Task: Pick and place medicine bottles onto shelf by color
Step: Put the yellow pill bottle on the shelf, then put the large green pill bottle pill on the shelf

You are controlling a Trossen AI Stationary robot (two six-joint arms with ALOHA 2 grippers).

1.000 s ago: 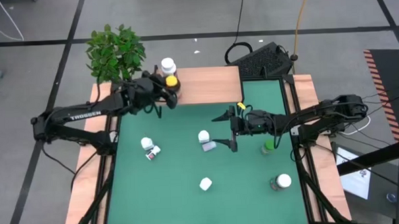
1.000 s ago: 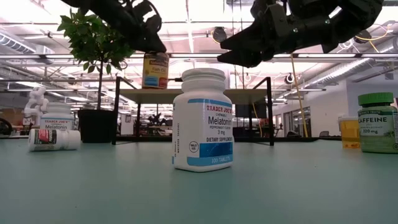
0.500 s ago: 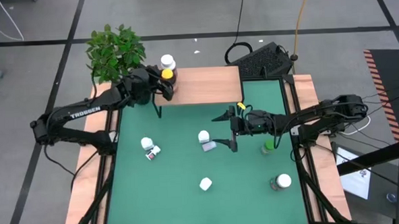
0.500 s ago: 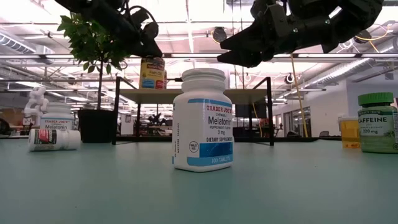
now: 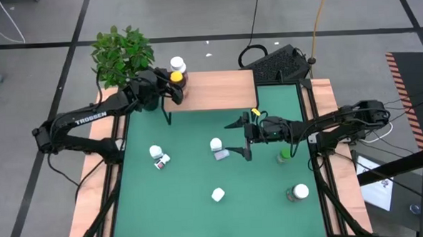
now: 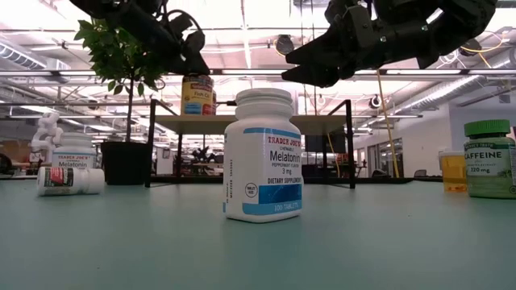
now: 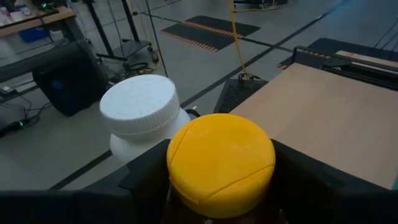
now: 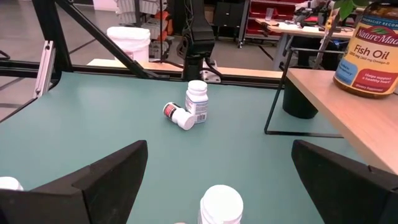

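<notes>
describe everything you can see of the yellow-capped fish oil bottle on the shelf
The yellow-capped amber plastic fish oil bottle stands upright at the left end of the light wood shelf, beside a white-capped white bottle. Its round yellow cap shows faint creases; the label reads Nature Made Fish Oil. The left gripper sits around it, a dark finger on either side of the cap; whether they press it is unclear.

Both arms are matte black, built of slim tubular links joined by bulkier rounded joint housings. The left arm (image 5: 90, 120) carries white "TROSSEN" lettering along its forearm link. The right arm (image 5: 333, 124) has thin black cables looping near its base and a small yellow mark beside its wrist.
</notes>
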